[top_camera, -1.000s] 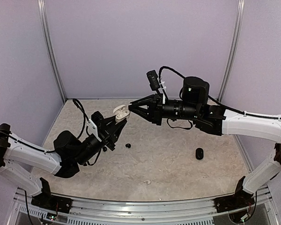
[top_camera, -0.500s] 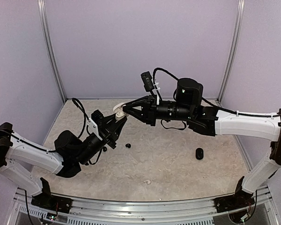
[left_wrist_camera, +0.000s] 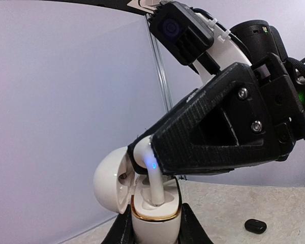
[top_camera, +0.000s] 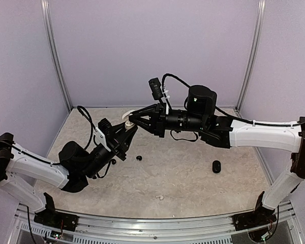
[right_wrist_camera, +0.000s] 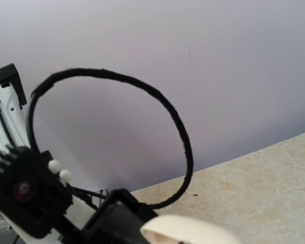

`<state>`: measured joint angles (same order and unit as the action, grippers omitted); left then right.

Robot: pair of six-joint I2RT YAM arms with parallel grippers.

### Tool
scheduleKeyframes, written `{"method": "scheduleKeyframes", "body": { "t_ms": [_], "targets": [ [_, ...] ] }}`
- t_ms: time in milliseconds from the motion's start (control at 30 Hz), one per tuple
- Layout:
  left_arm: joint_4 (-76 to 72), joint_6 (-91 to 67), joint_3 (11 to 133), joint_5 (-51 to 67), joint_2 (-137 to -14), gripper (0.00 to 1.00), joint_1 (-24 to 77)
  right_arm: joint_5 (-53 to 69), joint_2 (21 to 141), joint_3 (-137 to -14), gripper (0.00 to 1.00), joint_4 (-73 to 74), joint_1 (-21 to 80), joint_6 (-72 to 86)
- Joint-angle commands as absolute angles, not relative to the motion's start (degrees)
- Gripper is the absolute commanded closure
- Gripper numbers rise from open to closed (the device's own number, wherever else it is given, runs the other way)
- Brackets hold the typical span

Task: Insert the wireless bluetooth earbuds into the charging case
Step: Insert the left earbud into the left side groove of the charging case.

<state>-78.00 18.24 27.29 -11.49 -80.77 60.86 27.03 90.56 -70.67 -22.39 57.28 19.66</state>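
Note:
My left gripper (top_camera: 126,130) is shut on a white charging case (left_wrist_camera: 151,226) with a gold rim and holds it upright above the table. Its lid (left_wrist_camera: 111,183) hangs open to the left. My right gripper (top_camera: 132,117) reaches in from the right, shut on a white stemmed earbud (left_wrist_camera: 155,185) with a blue light on it. The stem's tip sits down in a well of the case. In the right wrist view the case's white lid rim (right_wrist_camera: 188,230) shows at the bottom, and my left gripper fills the lower left.
A small black bud (top_camera: 139,158) lies on the table below the grippers. A black pebble-shaped case (top_camera: 216,166) sits further right. A tiny white bit (top_camera: 160,197) lies near the front. Purple walls enclose the table (top_camera: 183,178). A black cable loop (right_wrist_camera: 178,132) arches across the right wrist view.
My right gripper has moved left with the white earbud, up to and over the open case. The left gripper has stayed almost still.

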Motion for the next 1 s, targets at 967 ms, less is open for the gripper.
{"method": "scheduleKeyframes", "body": {
  "t_ms": [967],
  "targets": [
    [-82.3,18.0,28.3,-12.3,-80.3,0.91,61.3,25.4,92.8,-70.2,0.82,-24.1,58.6,21.3]
  ]
}}
